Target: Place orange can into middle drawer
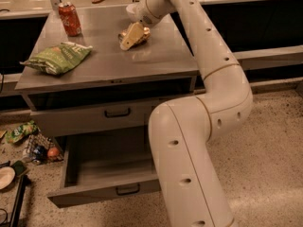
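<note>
The orange can (141, 34) lies on its side on the grey cabinet top (156, 56), toward the back middle. My gripper (133, 35) reaches down from the back and is right at the can, covering its middle part. The middle drawer (85, 119), with a small black handle (117, 112), is closed. The lowest drawer (102, 162) is pulled open below it, and my arm hides its right part.
A red cola can (69, 19) stands at the back left of the top. A green chip bag (59, 57) lies at the front left. My arm's large white links (189, 164) stand in front of the cabinet's right side. Litter and a plate (6, 177) lie on the floor at left.
</note>
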`<action>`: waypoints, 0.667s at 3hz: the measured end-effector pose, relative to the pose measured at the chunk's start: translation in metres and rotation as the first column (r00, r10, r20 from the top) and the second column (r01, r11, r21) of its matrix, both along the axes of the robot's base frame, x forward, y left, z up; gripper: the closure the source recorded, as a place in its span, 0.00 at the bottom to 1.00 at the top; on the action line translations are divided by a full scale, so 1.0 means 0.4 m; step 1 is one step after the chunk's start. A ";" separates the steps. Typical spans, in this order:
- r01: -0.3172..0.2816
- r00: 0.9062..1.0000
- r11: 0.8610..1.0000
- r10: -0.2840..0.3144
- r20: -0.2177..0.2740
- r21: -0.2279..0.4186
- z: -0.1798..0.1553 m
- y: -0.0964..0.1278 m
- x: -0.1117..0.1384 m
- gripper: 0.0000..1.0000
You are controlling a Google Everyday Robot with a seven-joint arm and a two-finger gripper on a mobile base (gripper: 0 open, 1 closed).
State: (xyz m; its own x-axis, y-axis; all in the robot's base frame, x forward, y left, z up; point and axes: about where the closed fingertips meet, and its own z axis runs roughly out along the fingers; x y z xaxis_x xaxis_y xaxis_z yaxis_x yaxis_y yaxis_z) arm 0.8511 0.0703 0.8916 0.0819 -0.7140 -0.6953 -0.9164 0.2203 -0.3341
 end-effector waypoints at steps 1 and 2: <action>0.052 0.999 0.999 -0.052 -0.006 -0.003 -0.027 0.009 0.033 0.00; 0.104 0.995 0.994 -0.104 -0.011 0.033 -0.065 -0.005 0.076 0.00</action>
